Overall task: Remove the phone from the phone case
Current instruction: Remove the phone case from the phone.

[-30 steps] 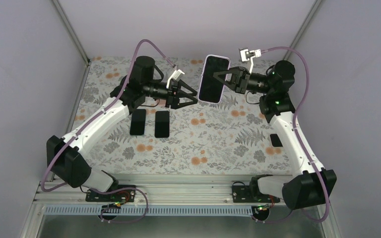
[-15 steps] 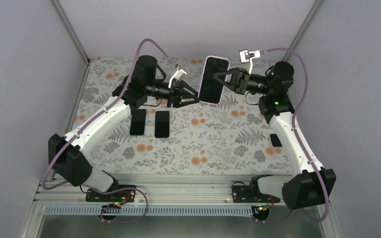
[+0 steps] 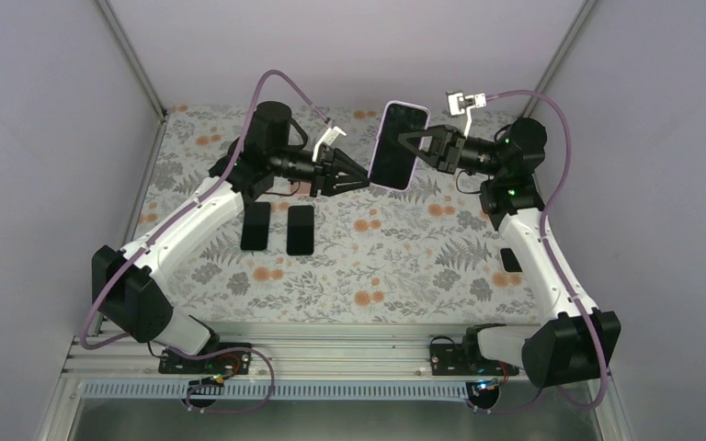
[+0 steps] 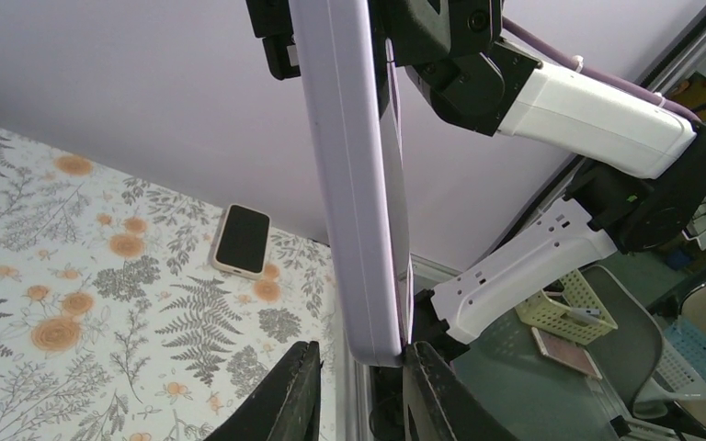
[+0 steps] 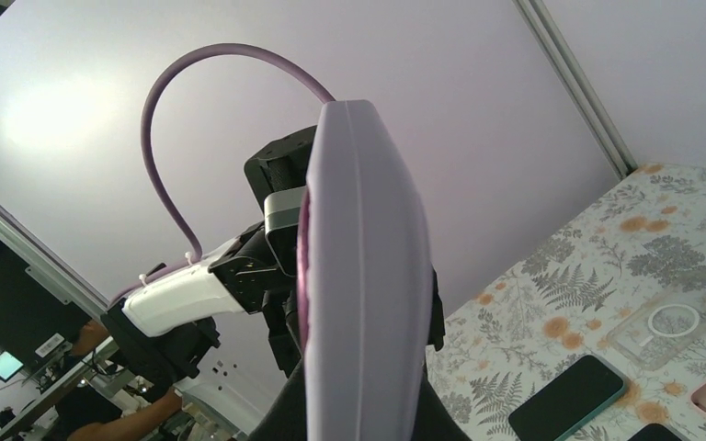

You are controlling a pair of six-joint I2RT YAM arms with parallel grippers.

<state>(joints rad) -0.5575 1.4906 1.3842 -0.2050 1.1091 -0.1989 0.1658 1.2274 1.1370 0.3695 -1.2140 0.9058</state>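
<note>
Cased phone point(image 3: 393, 152) held upright in the air, toward 12 o'clock above the floral table point(image 3: 377, 266).
The right gripper point(image 3: 409, 145) is clamped on the lilac phone case point(image 4: 345, 184) from its 3 o'clock side, the phone seated inside. The left gripper point(image 3: 360, 179) meets the case at its 8 o'clock corner, jaws narrowly parted around that end: one finger point(image 4: 427, 390) appears to touch it, the other stands just clear. Two dark phones point(image 3: 278, 228) lie on the table at 9 o'clock.
</note>
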